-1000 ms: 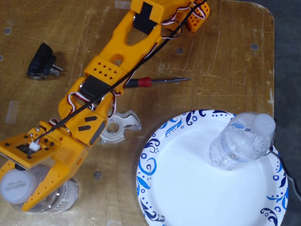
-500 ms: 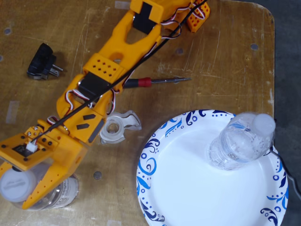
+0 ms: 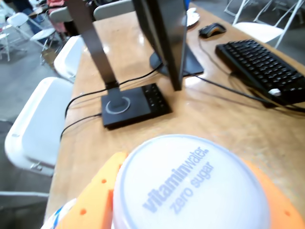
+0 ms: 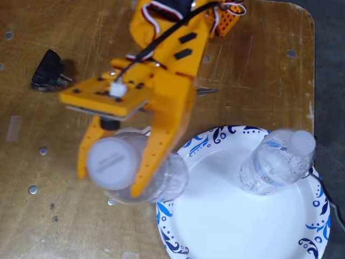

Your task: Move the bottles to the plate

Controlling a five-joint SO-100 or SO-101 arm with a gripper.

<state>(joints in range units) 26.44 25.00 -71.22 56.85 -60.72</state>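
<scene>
The orange two-finger gripper [image 4: 110, 181] is grasping a clear plastic bottle with a wide white cap [image 4: 114, 163] just left of the large round white paper plate with blue swirls on its rim [image 4: 232, 226].

In the fixed view, going from left to right, a small black object [image 4: 47, 70] is lying on the brown wooden table [image 4: 38, 140], the orange fingers [image 4: 152, 156] are clamping either side of the capped bottle, whose lower body is overlapping the plate's left rim, and a second clear ribbed plastic bottle with a white cap [image 4: 277, 162] is standing on the plate's upper right part. In the wrist view, the held bottle's white cap [image 3: 190, 186], printed "vitaminwater zero sugar", is filling the bottom between orange fingers, with a black lamp base [image 3: 136, 105], a monitor stand [image 3: 167, 43] and a black keyboard [image 3: 264, 69] sitting on a desk beyond.
</scene>
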